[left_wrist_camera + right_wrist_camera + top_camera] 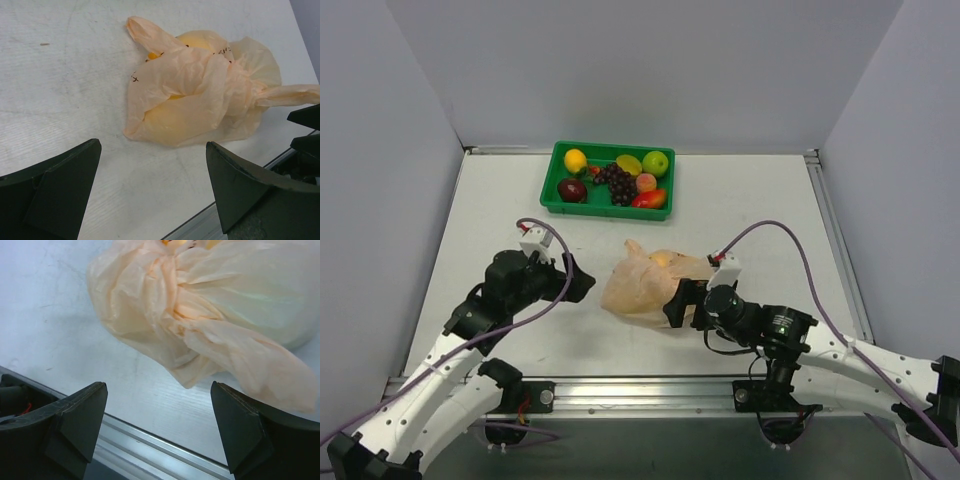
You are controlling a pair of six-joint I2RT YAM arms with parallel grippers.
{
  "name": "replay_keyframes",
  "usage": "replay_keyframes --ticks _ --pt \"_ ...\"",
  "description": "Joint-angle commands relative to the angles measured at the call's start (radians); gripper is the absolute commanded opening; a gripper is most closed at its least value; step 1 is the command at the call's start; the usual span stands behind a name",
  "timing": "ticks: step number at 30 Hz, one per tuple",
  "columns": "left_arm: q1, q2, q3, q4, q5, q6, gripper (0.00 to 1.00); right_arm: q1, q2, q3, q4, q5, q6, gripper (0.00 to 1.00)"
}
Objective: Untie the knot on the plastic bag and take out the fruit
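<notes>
Green rectangular tray (610, 146) sits at the table's (500, 200) far edge, a bit left of middle. Dark purple grape bunch (618, 183) lies in the tray's middle. Dark red apple (572, 189) is in the tray's near-left corner, near the grapes. White tabletop has a small dark mark (44, 44). Metal rail (640, 392) runs along the near edge. Grey walls (640, 60) stand on three sides.

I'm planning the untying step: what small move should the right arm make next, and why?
Probably ease the right gripper forward and close on the loose handle tail: its fingers stand open and empty just short of it, and that tail runs out of the knot, which looks tied.
</notes>
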Motion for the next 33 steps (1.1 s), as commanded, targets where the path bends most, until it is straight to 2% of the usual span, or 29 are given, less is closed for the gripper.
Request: replay_keyframes --ticks 1,6,11,15,20,24,28,29,31,33 --pt "-0.092 0.087 0.089 0.127 -0.091 -0.083 0.97 0.004 -0.07 0.029 -0.237 0.167 -0.019 0.88" --pt "-0.249 0.309 0.195 0.204 -0.22 -0.094 0.98 0.002 -0.159 0.044 -0.351 0.302 -0.055 0.89" --pt "-0.401 0.515 0.353 0.208 -0.387 -0.109 0.98 0.001 -0.221 0.104 -0.386 0.385 -0.146 0.89" --pt "-0.464 0.65 0.411 0.205 -0.516 -0.144 0.95 -0.001 -0.219 0.138 -0.388 0.419 -0.212 0.9" --pt "-0.518 0.731 0.393 0.205 -0.567 -0.21 0.9 -0.001 -0.144 0.173 -0.374 0.417 -0.279 0.9" --pt "-0.551 0.736 0.283 0.253 -0.581 -0.242 0.79 -0.001 -0.083 0.187 -0.286 0.367 -0.347 0.9" --pt "-0.584 0.684 0.142 0.331 -0.608 -0.291 0.56 -0.007 -0.014 0.189 -0.198 0.315 -0.396 0.9" --pt "-0.596 0.646 0.114 0.349 -0.624 -0.294 0.45 -0.012 0.001 0.195 -0.18 0.305 -0.404 0.9" --pt "-0.614 0.603 0.027 0.42 -0.641 -0.291 0.37 -0.033 0.049 0.202 -0.161 0.255 -0.427 0.9" --pt "-0.633 0.538 -0.024 0.457 -0.654 -0.284 0.24 -0.045 0.081 0.207 -0.121 0.207 -0.44 0.89"
